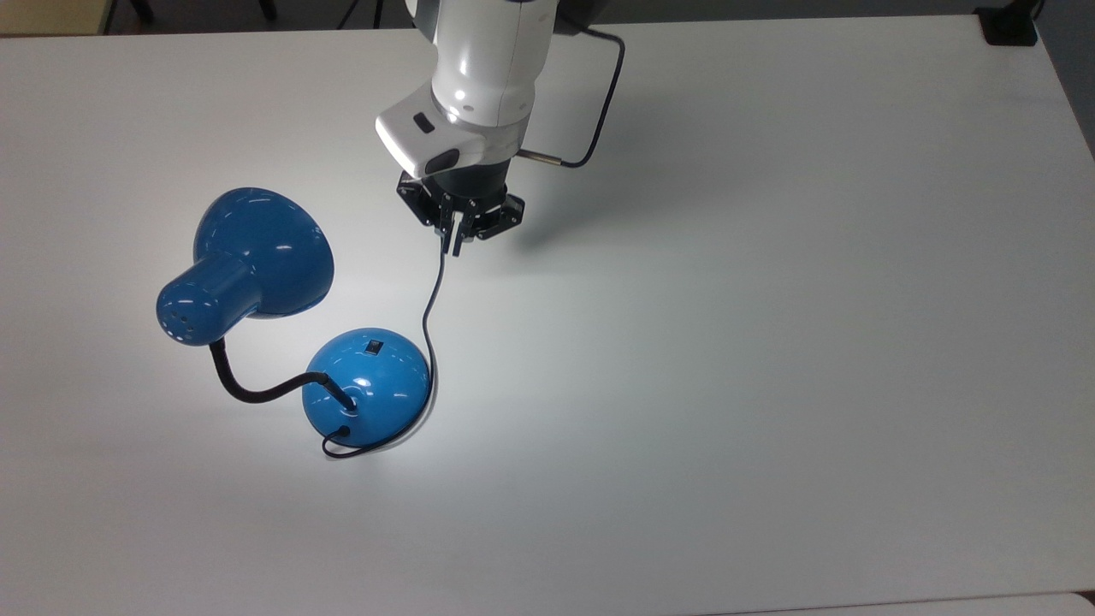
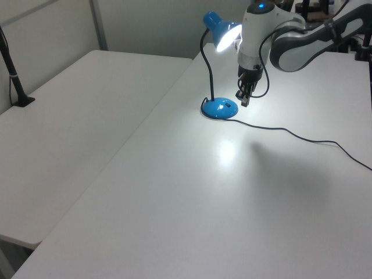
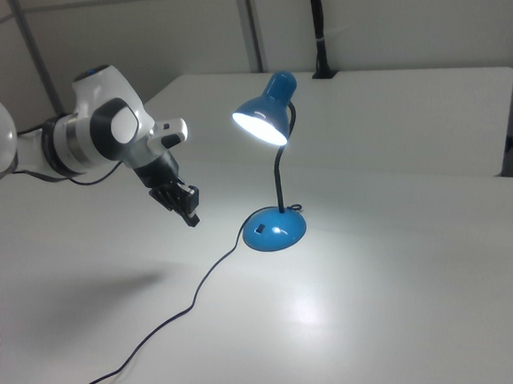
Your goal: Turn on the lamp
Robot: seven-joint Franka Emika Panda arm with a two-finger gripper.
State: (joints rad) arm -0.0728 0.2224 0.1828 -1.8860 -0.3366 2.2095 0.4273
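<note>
A blue desk lamp (image 1: 257,299) is seen standing on the white desk (image 1: 770,342), toward the top view's left. Its round domed base (image 1: 368,387) rests flat on the desk; a small black switch (image 1: 374,346) is set into the top of the dome on the side facing the arm. A black gooseneck (image 1: 257,389) rises from the base and carries the bell-shaped shade (image 1: 261,252). The lamp is lit: the shade's mouth glows white in the right view (image 3: 260,125), and a bright patch is cast on the desk just beside the base (image 2: 225,150).

A thin black cord (image 1: 430,325) is traced from the base's edge, curving round it and running across the desk past the arm; in the right view it trails off toward the right view's lower left (image 3: 161,328).

The gripper (image 1: 458,244) is held above the desk, clear of the lamp and apart from the base, pointing downward. Its fingers (image 1: 463,233) are drawn together with almost no gap, and nothing is held between them. In the left view the gripper (image 2: 243,100) hangs just to the left view's right of the base (image 2: 219,108), below the lit shade (image 2: 224,35). The white arm (image 1: 483,77) extends from the top view's upper edge
</note>
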